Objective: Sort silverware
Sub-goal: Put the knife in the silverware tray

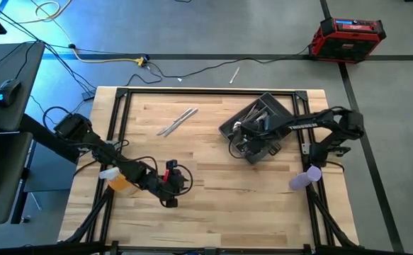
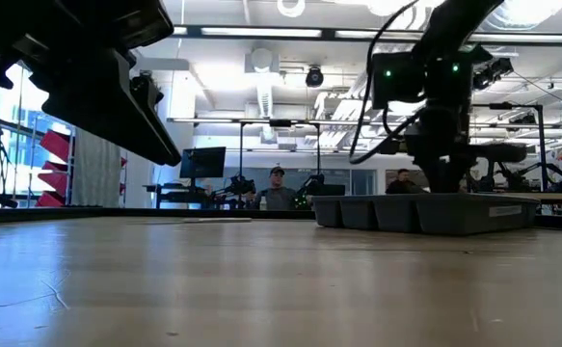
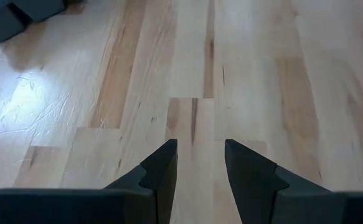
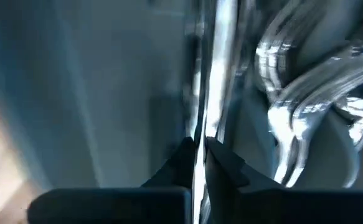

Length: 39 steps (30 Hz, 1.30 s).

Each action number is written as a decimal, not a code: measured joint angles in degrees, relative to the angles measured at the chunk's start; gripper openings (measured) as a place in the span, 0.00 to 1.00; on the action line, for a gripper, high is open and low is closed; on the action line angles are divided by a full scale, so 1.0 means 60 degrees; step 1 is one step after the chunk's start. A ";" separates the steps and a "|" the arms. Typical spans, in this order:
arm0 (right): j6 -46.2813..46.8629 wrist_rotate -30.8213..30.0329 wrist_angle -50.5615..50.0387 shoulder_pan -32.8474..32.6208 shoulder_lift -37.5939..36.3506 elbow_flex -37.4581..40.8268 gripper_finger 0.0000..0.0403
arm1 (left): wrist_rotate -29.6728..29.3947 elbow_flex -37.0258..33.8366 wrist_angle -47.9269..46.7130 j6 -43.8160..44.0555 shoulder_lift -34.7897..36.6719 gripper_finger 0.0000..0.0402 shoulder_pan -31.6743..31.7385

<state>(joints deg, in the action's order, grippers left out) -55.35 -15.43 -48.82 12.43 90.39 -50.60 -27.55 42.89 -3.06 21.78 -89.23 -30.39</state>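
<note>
The silverware is lying mostly inside the dark grey compartmented tray toward the right of the table, showing there as a tangle of shiny metal pieces; up close in the right wrist view, curved, bright forks or spoons are crowding one compartment while a slim, straight, mirror-bright piece is running down beside them. The right gripper is reaching down into the tray, and its fingers are pinching that slim piece tightly, nearly touching each other around it. Two more slender silver pieces are resting on the bare wood to the left of the tray, well apart from it, and one small piece is lying off the table on the floor beyond the far edge. Judging by this, sorting is well under way but not finished: most pieces are sitting in the tray, the pinched one is awaiting its place, and the loose ones are waiting to be collected. The left gripper is hovering over empty wood near the front of the table, fingers parted a moderate way and holding nothing.
</note>
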 joint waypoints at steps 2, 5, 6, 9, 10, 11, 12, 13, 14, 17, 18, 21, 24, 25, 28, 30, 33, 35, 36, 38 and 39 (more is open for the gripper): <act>-0.0222 -0.0017 0.0049 0.0210 0.0000 0.0077 0.01 | 0.0003 0.0000 0.0005 0.0000 0.0000 0.28 0.0000; -0.0265 0.0004 0.0169 0.0517 0.0000 0.0089 0.01 | 0.0000 0.0000 -0.0005 -0.0004 0.0000 0.28 0.0018; -0.0271 0.0001 0.0146 0.0590 0.0000 0.0089 0.01 | 0.0000 0.0000 -0.0016 -0.0004 0.0000 0.28 0.0018; -0.0129 -0.0033 0.0165 0.0732 0.0000 0.0089 0.02 | 0.0000 0.0000 -0.0008 -0.0072 0.0000 0.28 0.0022; 0.0019 -0.0079 0.0172 0.0745 0.0000 0.0089 0.02 | 0.0000 0.0000 -0.0008 -0.0076 0.0000 0.28 0.0022; 0.0112 -0.0101 0.0165 0.0760 0.0000 0.0089 0.02 | -0.0003 0.0000 -0.0008 -0.0070 0.0000 0.28 0.0022; 0.0176 -0.0098 0.0151 0.0764 0.0000 0.0089 0.03 | -0.0002 0.0000 -0.0006 -0.0034 0.0000 0.28 0.0022; 0.0181 -0.0101 0.0128 0.0764 0.0000 0.0089 0.04 | -0.0002 0.0000 -0.0007 0.0012 0.0000 0.28 0.0022; 0.0189 -0.0101 0.0078 0.0760 0.0000 0.0089 0.06 | -0.0004 0.0000 -0.0008 0.0048 0.0000 0.28 0.0022; 0.0214 -0.0153 -0.0109 0.0760 -0.0004 0.0089 0.16 | -0.0004 0.0000 -0.0006 0.0091 0.0000 0.28 0.0022; 0.0214 -0.0270 -0.0123 0.0758 -0.0002 0.0088 0.19 | -0.0004 0.0000 -0.0010 0.0098 0.0000 0.28 0.0022; 0.0298 -0.1048 -0.0347 0.0664 -0.0003 -0.0002 0.30 | -0.0004 0.0000 -0.0008 0.0201 0.0000 0.28 0.0022; 0.0523 -0.1963 -0.0675 0.0474 0.0000 -0.0396 0.39 | -0.0007 0.0000 -0.0012 0.0371 0.0000 0.28 0.0076; 0.0726 -0.2161 -0.0908 0.0400 -0.0007 -0.0630 0.41 | -0.0018 0.0000 -0.0008 0.0451 0.0000 0.28 0.0135; 0.1548 -0.2203 -0.1363 0.0220 -0.0125 -0.1549 0.44 | -0.0342 0.0000 -0.0106 0.0796 0.0121 0.28 0.0461; 0.2239 -0.1931 -0.1457 0.0072 -0.0278 -0.2266 0.45 | -0.0555 0.0008 -0.0369 0.0979 0.0460 0.28 0.0877; 0.3508 -0.0555 -0.1122 -0.0138 -0.0510 -0.3185 0.45 | -0.0900 0.0018 -0.1455 0.1089 0.1175 0.28 0.1608; 0.4309 0.0845 -0.0690 -0.0244 -0.0550 -0.3541 0.45 | -0.1566 0.0018 -0.2323 0.1072 0.1675 0.28 0.2144; 0.4672 0.1561 -0.0444 -0.0308 -0.0550 -0.3597 0.44 | -0.1987 0.0018 -0.2665 0.1092 0.1891 0.28 0.2426; 0.5394 0.2662 0.0351 -0.0544 -0.0539 -0.3433 0.43 | -0.2396 0.0018 -0.3112 0.1091 0.2277 0.28 0.3153; 0.5744 0.3016 0.0881 -0.0692 -0.0528 -0.3251 0.42 | -0.2276 0.0018 -0.3296 0.0992 0.2401 0.28 0.3597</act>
<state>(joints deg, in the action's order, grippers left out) -20.88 2.67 -43.54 8.28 87.22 -70.10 -41.21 43.00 -22.84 27.73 -74.83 -8.81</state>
